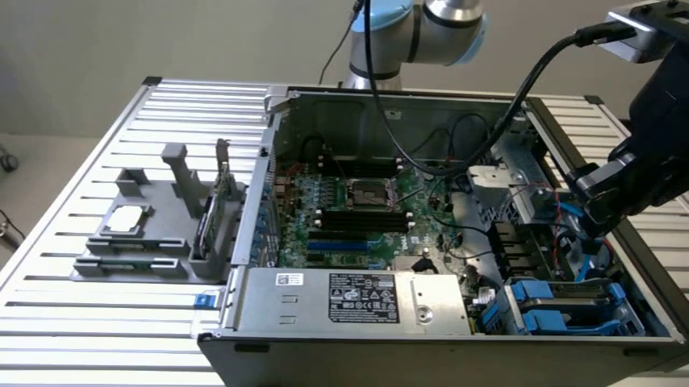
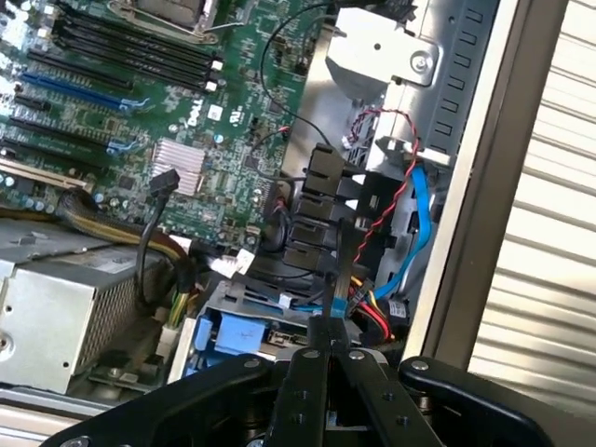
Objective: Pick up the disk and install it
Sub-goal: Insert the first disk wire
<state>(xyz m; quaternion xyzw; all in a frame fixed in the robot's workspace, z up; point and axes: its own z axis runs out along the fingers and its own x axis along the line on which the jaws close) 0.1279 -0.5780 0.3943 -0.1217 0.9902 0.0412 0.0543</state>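
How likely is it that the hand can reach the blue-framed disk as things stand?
Likely yes. The shut hand hangs over the open case near the disk, whose top lies uncovered. The loose cables close by could snag, though.

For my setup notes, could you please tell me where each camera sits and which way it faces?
Exterior view: off the arm, high up, looking down into the open case; arm and claw at the exterior view's right.
Wrist view: on the wrist, facing past the shut claw into the case.
Shared: motherboard, power supply.
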